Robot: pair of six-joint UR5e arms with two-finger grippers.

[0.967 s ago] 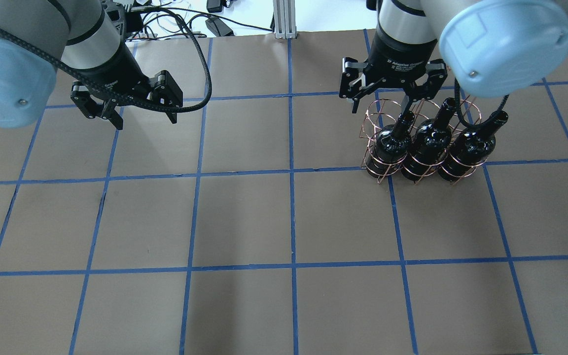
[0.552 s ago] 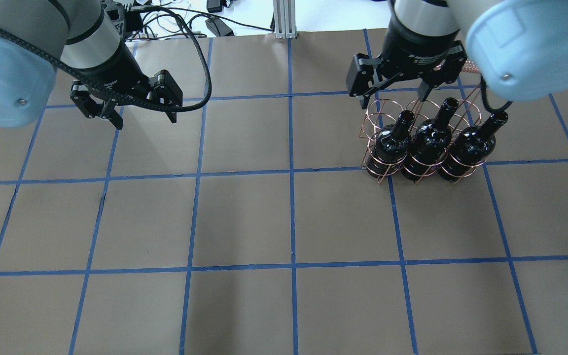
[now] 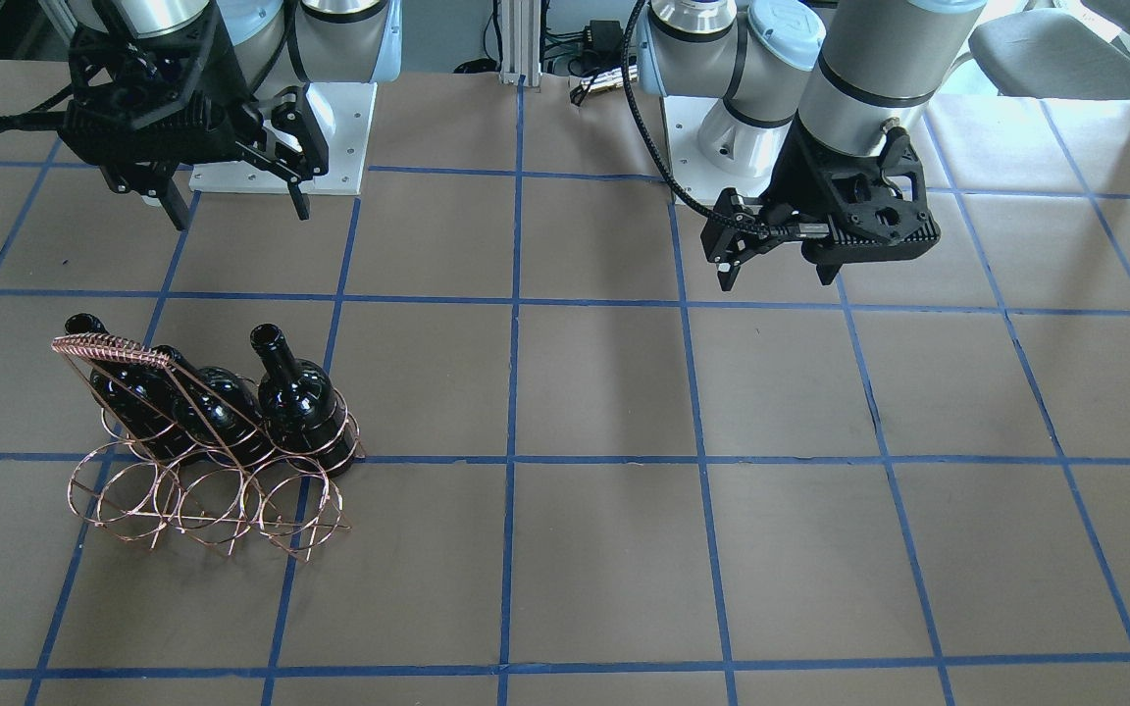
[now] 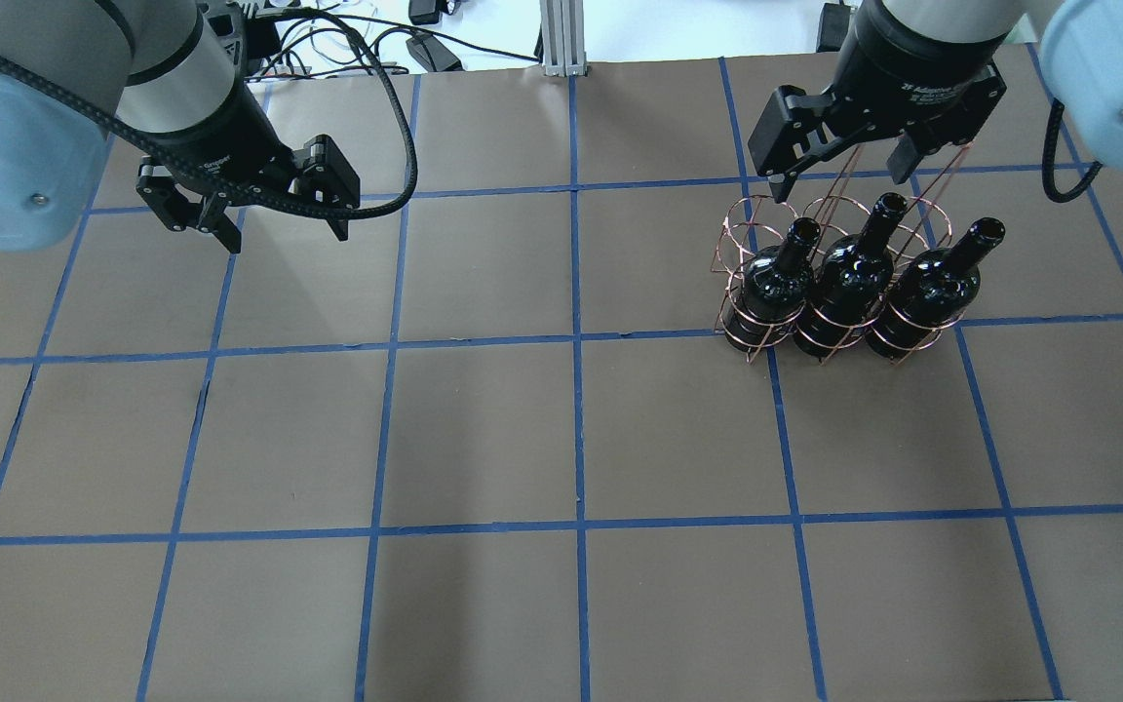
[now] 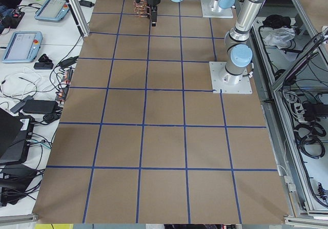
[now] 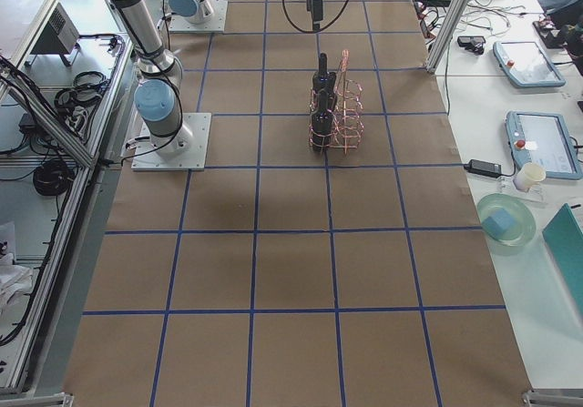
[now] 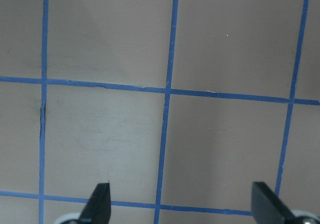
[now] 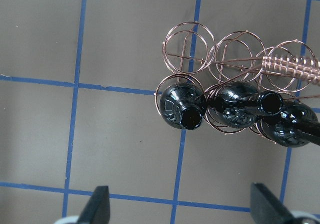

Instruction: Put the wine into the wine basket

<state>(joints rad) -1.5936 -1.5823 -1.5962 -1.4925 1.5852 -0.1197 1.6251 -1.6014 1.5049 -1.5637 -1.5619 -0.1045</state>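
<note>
Three glossy black wine bottles (image 4: 849,278) stand side by side in the copper wire wine basket (image 4: 764,216), in its row nearer the robot. The other row of rings (image 3: 202,500) is empty. The slanted handle (image 3: 114,348) crosses over the bottles. The right wrist view shows the bottle mouths (image 8: 190,118) and rings (image 8: 190,43) from above. My right gripper (image 4: 849,174) is open and empty, raised above the basket's far side and touching nothing; it also shows in the front view (image 3: 239,211). My left gripper (image 4: 286,237) is open and empty over bare table, far from the basket.
The table is brown paper with a blue tape grid (image 4: 576,341). An aluminium post (image 4: 561,39) and cables (image 4: 425,49) sit at the far edge. The arms' base plates (image 3: 330,127) are on the robot's side.
My right gripper has lifted and drawn away from just over the bottle necks, up and to the right in the overhead view. It stays open. The left arm, bottles and basket have not moved.
</note>
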